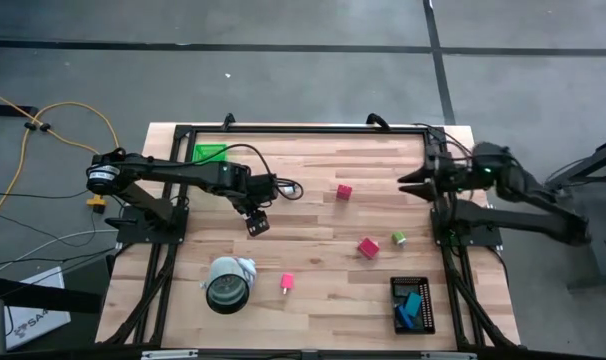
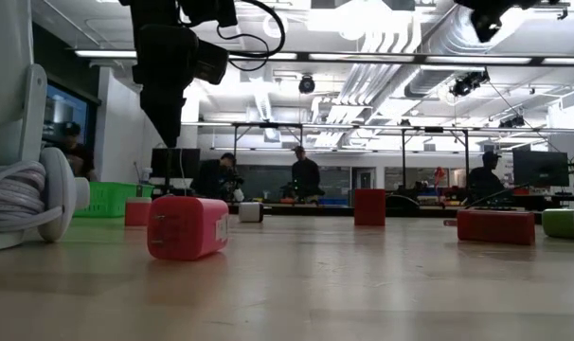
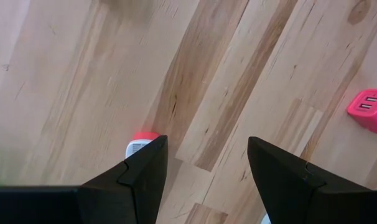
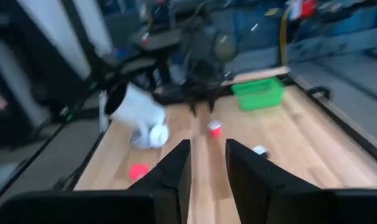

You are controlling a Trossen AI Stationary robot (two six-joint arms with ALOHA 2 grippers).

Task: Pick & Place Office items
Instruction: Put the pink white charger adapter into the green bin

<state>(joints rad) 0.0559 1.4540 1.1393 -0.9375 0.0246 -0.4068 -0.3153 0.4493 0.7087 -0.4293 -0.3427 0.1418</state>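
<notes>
The office items are scattered on the pale wooden-plank table (image 1: 313, 270), apparently so each can be fetched singly. A red block (image 1: 343, 191) lies just above centre; a second red block (image 1: 368, 247) lies toward four o'clock of centre with a small green cube (image 1: 398, 238) just beside it. A pink plug-like charger block (image 1: 287, 283) lies toward six o'clock. Blue and teal bits (image 1: 413, 305) already rest in the black rectangular tray (image 1: 412, 305) at five o'clock, which suggests it is the drop-off place and part of the sorting is done.

The left gripper (image 1: 257, 222) hangs over bare table at about nine o'clock of centre, pointing down, its fingers (image 3: 139, 180) spread apart and holding nothing. In the left wrist view a small red-and-white piece (image 3: 140, 143) peeps from beside one finger while the gripper holds still above the table.

The right gripper (image 1: 415, 183) is moving at the two o'clock edge, its fingers nearly together and holding nothing, out of the left arm's way.

A big white-and-grey round hollow container lies at seven o'clock and a green rectangular tray (image 1: 210, 153) at eleven o'clock.
</notes>
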